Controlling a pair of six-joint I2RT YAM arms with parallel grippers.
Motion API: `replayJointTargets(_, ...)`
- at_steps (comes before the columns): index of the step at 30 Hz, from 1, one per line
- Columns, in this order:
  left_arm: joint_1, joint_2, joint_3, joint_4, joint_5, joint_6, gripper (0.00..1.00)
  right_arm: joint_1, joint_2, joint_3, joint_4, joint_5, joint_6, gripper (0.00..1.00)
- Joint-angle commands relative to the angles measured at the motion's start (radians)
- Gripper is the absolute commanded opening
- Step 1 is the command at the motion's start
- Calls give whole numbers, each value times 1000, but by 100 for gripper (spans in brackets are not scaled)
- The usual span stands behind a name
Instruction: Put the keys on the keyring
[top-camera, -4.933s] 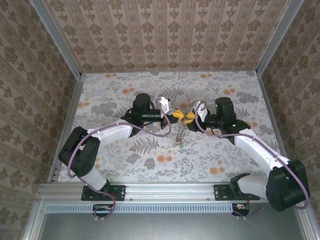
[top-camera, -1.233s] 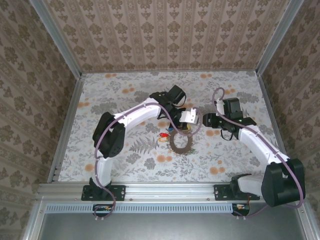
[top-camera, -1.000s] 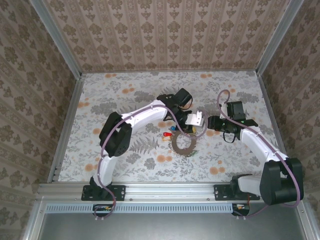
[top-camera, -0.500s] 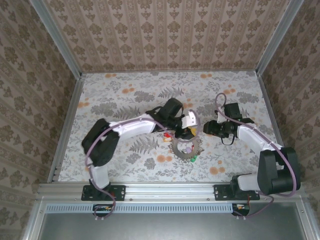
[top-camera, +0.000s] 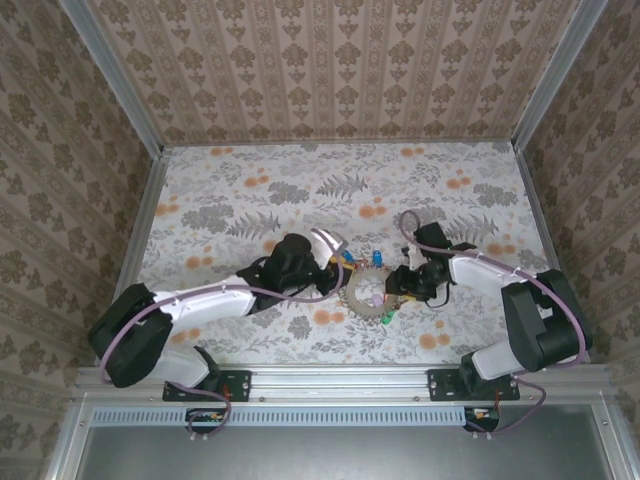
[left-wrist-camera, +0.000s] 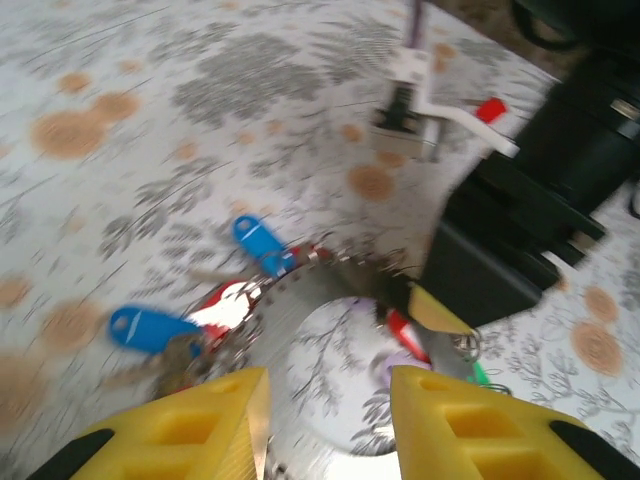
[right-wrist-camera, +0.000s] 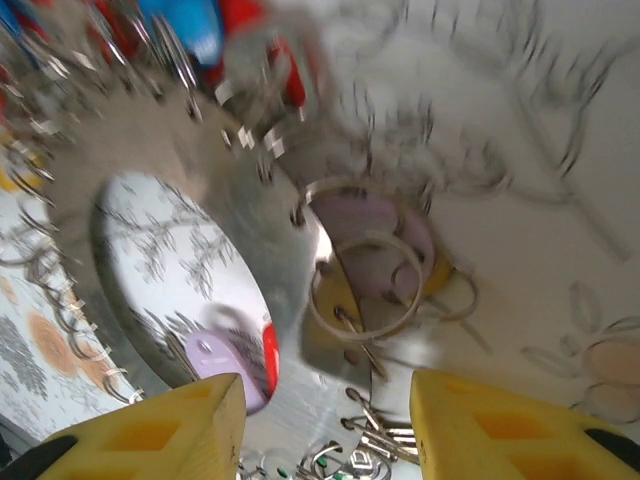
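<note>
The left arm (top-camera: 215, 298) and the right arm (top-camera: 500, 275) start from the tabletop's near edge. The left one lies low and reaches rightward, and the right one bends back toward the left. They meet a little right of the middle, closer to the near edge than to the far one. There the keyring (right-wrist-camera: 215, 165) lies flat on the flowered tabletop (top-camera: 230, 180), a silvery hoop whose rim is crowded with small split rings (right-wrist-camera: 362, 285).

The left end effector (left-wrist-camera: 328, 388) hovers at the hoop's left side with its yellow fingers (left-wrist-camera: 190, 425) partly spread. The hoop's near rim shows in the gap and nothing is pinched. The right end effector (right-wrist-camera: 328, 388) is at the hoop's right side, fingers apart and clamping nothing. In the left wrist view one yellow fingertip (left-wrist-camera: 435, 308) sits right at the rim, though contact cannot be told.

The keys (left-wrist-camera: 225, 303) fan around the hoop. Two blue keys (left-wrist-camera: 258, 243) lie on its far-left side, a purple key (right-wrist-camera: 375, 238) just beside the band, and a green key (top-camera: 386, 316) at the near-right rim. Blur hides whether each is threaded on.
</note>
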Motion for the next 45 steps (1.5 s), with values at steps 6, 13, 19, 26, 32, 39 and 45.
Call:
replayJointTargets(6, 63, -121, -70, -83, -179, -313, 34, 177, -7, -80, 218, -76, 296, 43)
replayJointTargets(13, 121, -162, -129, -148, -99, -450, 40, 289, -115, -40, 89, 18, 284, 49)
replayJointTargets(19, 120, -117, -115, -236, -21, -568, 43, 104, -181, 7, -23, 136, 13, 51)
replayJointTargets(26, 82, -17, -119, -223, 34, -700, 44, 92, 31, 168, -4, 2, -138, 48)
replayJointTargets(32, 60, 35, -114, -212, 31, -735, 43, 103, 132, 185, 4, -31, -144, 45)
replayJointTargets(39, 54, 125, -91, -196, 36, -737, 37, 112, 189, 157, 62, -94, -114, 42)
replayJointTargets(45, 52, 174, -74, -189, 42, -722, 34, 112, 207, 135, 127, -121, -104, 38)
